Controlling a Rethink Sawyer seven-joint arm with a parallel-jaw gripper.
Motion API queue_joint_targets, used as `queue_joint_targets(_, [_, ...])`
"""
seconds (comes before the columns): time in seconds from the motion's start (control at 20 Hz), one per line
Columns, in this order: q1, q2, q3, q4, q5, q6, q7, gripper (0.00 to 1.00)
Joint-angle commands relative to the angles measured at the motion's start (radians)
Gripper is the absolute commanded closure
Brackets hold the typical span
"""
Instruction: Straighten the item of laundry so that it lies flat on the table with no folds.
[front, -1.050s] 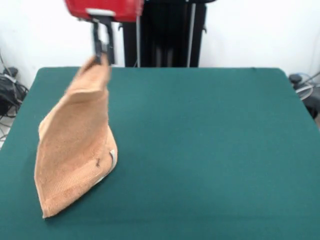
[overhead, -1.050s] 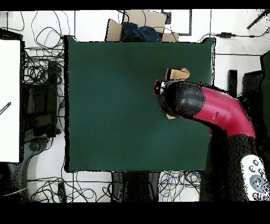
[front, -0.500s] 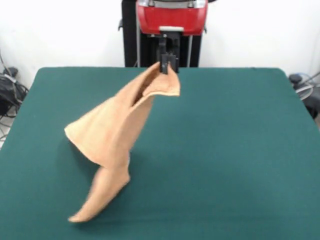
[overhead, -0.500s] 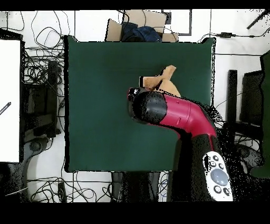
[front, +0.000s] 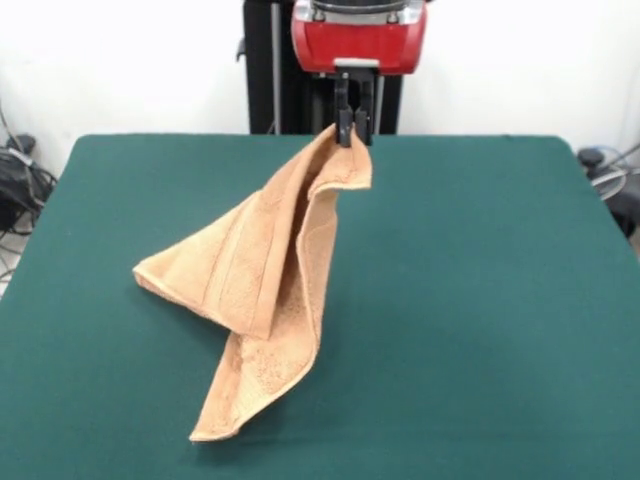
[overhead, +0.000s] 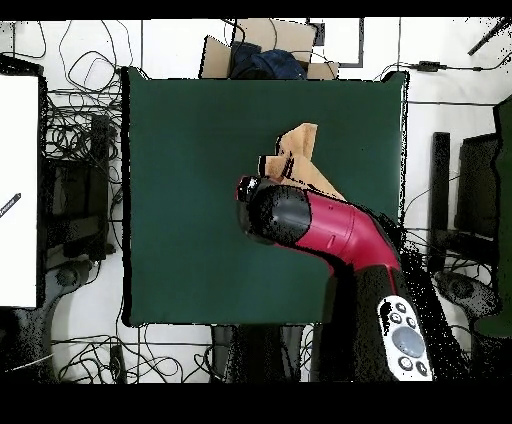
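One corner of towel (front: 262, 283) pinched in closed claw (front: 353, 130) at 12 o'clock, rest draped and folded toward 7 on counter (front: 480, 300); flattening hardly begun.

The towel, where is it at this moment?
Front view: the towel hangs from the gripper at the table's far middle, its lower end on the near-left felt.
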Motion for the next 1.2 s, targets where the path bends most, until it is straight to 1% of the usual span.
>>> queue_joint_targets(0.05, [-0.043,0.056,0.087,0.131,0.079,-0.140,0.202,1.00])
queue_joint_targets(0.15, [-0.064,0.062,0.123,0.161,0.117,-0.128,0.191,1.00])
queue_joint_targets(0.25, [-0.077,0.071,0.160,0.202,0.144,-0.176,0.205,1.00])
queue_joint_targets(0.35, [-0.097,0.105,0.218,0.231,0.177,-0.223,0.211,1.00])
queue_joint_targets(0.45, [-0.094,0.137,0.243,0.232,0.187,-0.276,0.229,1.00])
queue_joint_targets(0.55, [-0.055,0.154,0.213,0.208,0.187,-0.295,0.251,1.00])
queue_joint_targets(0.6, [-0.006,0.153,0.159,0.183,0.181,-0.289,0.267,1.00])
queue_joint_targets(0.7, [0.078,0.141,0.061,0.146,0.190,-0.238,0.294,1.00])
queue_joint_targets(0.75, [0.111,0.141,0.024,0.130,0.197,-0.222,0.308,1.00])
queue_joint_targets(0.9, [0.144,0.132,-0.017,0.117,0.215,-0.194,0.312,1.00])
queue_joint_targets(1.2, [0.139,0.127,-0.012,0.115,0.239,-0.195,0.277,1.00])
